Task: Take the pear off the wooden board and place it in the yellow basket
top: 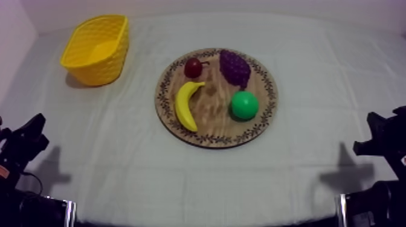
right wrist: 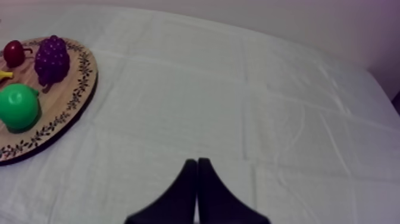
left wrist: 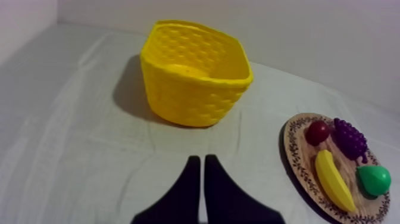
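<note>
A green pear lies on the right part of the round wooden board at the table's middle. The yellow basket stands upright at the far left, with nothing visible inside. My left gripper hovers at the left, shut on nothing, its fingers together as a wedge pointing toward the basket. My right gripper hovers at the right, shut as well, over bare cloth to the right of the board.
On the board with the pear lie a banana, a bunch of grapes and a small red fruit. A wall rises behind the table.
</note>
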`<action>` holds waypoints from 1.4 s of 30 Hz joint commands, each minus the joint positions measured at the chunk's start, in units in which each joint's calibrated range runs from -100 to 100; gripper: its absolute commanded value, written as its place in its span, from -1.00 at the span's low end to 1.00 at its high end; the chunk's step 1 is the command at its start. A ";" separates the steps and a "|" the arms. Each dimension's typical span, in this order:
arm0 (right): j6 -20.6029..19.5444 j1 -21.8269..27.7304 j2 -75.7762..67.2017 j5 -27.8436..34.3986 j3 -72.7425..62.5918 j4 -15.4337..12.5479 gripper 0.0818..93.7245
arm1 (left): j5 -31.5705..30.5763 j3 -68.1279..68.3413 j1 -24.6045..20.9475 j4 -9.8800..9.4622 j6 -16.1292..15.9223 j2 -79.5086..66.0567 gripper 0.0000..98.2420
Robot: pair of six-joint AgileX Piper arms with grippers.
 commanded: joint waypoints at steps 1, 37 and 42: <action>-0.01 0.00 0.01 -0.02 0.03 -0.01 -0.99 | -0.05 0.05 0.01 -0.01 0.01 0.00 -1.00; -0.01 0.00 0.01 -0.02 0.03 -0.01 -0.99 | 4.54 -56.98 19.33 -6.32 -8.39 49.41 -1.00; -0.02 0.00 0.01 -0.02 0.03 -0.01 -0.99 | 9.81 -69.89 26.82 -8.39 -2.92 63.02 -1.00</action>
